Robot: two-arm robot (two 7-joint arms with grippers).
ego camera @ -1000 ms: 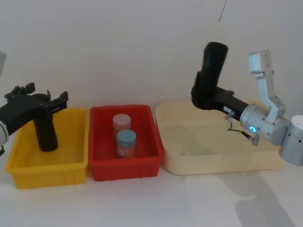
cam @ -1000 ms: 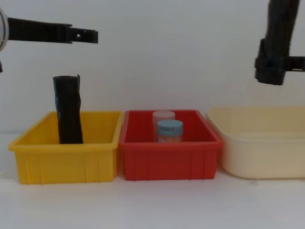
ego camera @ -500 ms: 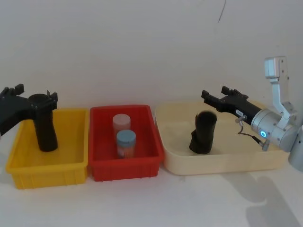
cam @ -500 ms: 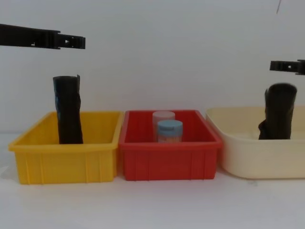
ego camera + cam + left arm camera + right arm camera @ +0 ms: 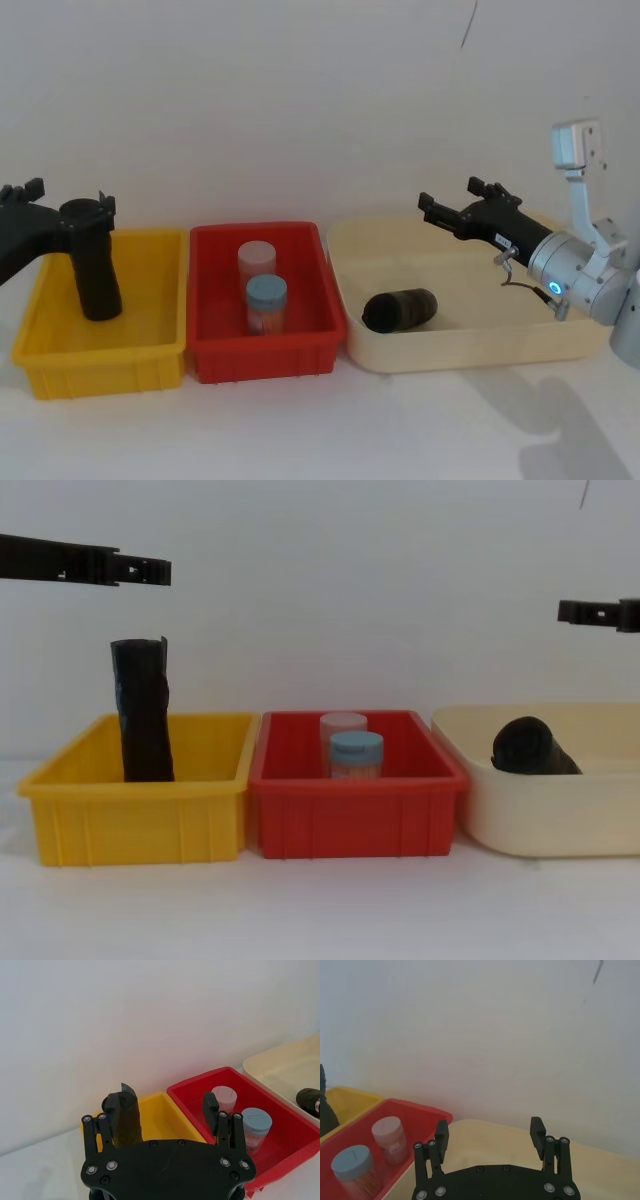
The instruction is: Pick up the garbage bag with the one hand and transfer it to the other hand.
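The garbage bag [image 5: 400, 309] lies on its side inside the cream tray [image 5: 470, 355], clear below the right end effector [image 5: 450, 197], spread wide and empty; the left end effector [image 5: 66, 196], likewise spread, hangs far from the tray.

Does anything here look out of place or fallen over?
The garbage bag lies on its side in the cream tray, unheld. The right gripper hangs open above the tray; the left gripper is open over the yellow bin.
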